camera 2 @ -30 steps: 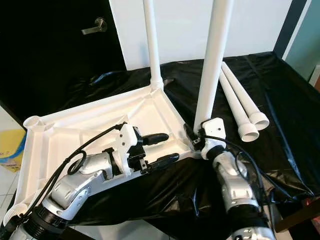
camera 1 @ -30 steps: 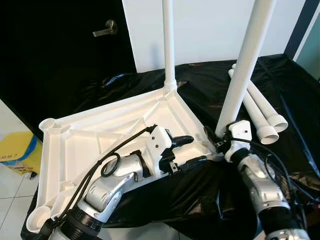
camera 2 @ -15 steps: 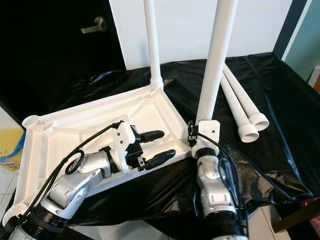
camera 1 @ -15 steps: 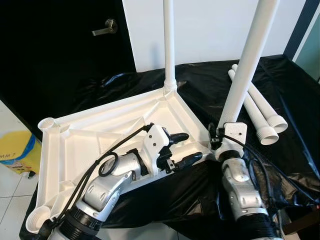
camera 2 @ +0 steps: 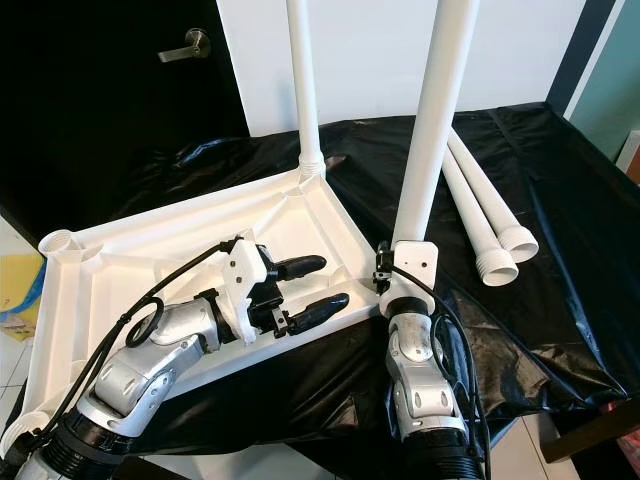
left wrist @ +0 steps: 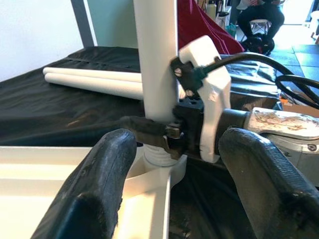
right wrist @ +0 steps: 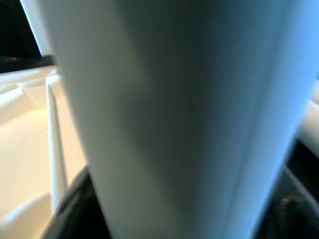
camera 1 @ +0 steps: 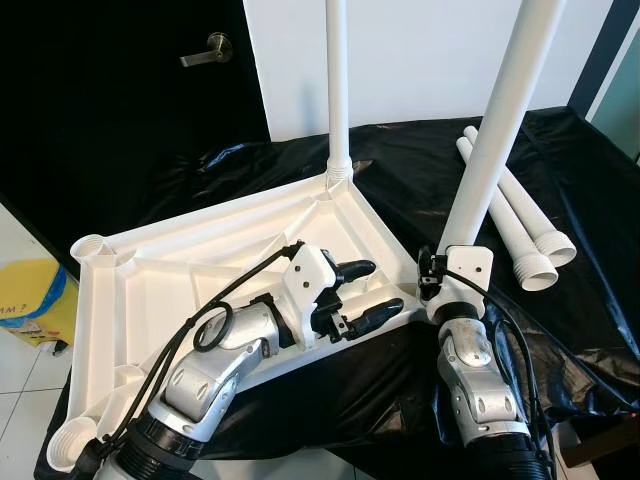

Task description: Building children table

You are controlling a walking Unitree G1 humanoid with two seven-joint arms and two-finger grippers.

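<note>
On a black sheet (camera 1: 400, 170) lies the white tabletop (camera 1: 190, 270), upside down, with its ribs and round corner sockets showing. From the head views, one white leg (camera 1: 337, 90) stands upright in the far corner socket. A second leg (camera 1: 495, 120) stands at the near right corner, and the right gripper (camera 1: 432, 272) is clamped around its bottom end. The left gripper (camera 1: 365, 290) hovers over the tabletop's near edge, just beside that leg, with its two black fingers spread apart and holding nothing. Two spare legs (camera 1: 515, 225) lie side by side on the sheet to the right. Behind are a dark door with a handle (camera 1: 203, 50) and a yellow box (camera 1: 30, 300) on the floor. Through the left wrist view, the two fingers (left wrist: 99, 189) stand wide, and between them the right gripper (left wrist: 164, 134) pinches the leg (left wrist: 157, 55) just above its socket. Through the right wrist view, the leg (right wrist: 179, 109) is very close and blurry, with the tabletop (right wrist: 30, 149) beside it.
</note>
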